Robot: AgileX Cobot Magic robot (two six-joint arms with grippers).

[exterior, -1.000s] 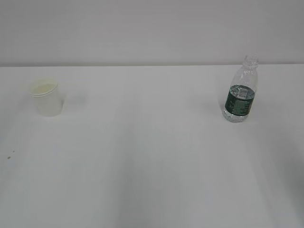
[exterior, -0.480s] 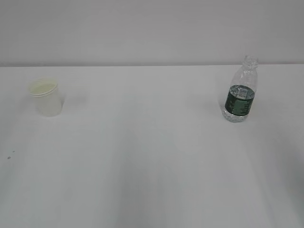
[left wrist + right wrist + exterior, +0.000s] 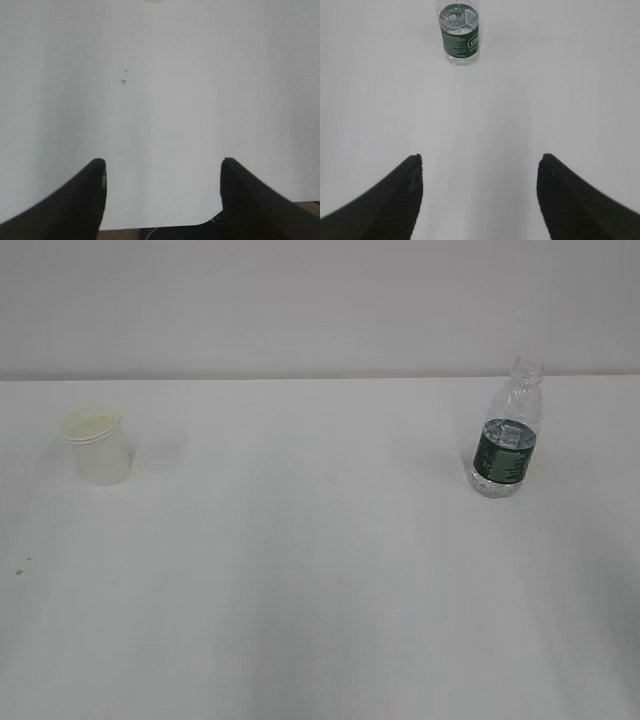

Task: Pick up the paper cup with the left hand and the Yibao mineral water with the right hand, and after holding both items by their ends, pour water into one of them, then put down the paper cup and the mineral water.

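The paper cup (image 3: 98, 447) stands upright at the table's left, white with a pale yellow inside. Far to the right stands the Yibao mineral water (image 3: 507, 432), a clear capless bottle with a dark green label; the right wrist view shows the bottle (image 3: 460, 32) at the top, well ahead of my right gripper (image 3: 480, 161). That gripper is open and holds nothing. My left gripper (image 3: 164, 163) is also open over bare table near its front edge, holding nothing. Only a sliver of the cup's base (image 3: 155, 1) shows at the top edge there. Neither arm appears in the exterior view.
The white table (image 3: 320, 570) meets a pale wall at the back. Small dark specks (image 3: 22, 566) lie at the front left, also seen as specks (image 3: 123, 80) ahead of the left gripper. The table's near edge (image 3: 150, 227) shows below the left fingers.
Cup and bottle stand where they stood. No arm shows in the earlier exterior frames, so no motion is visible.
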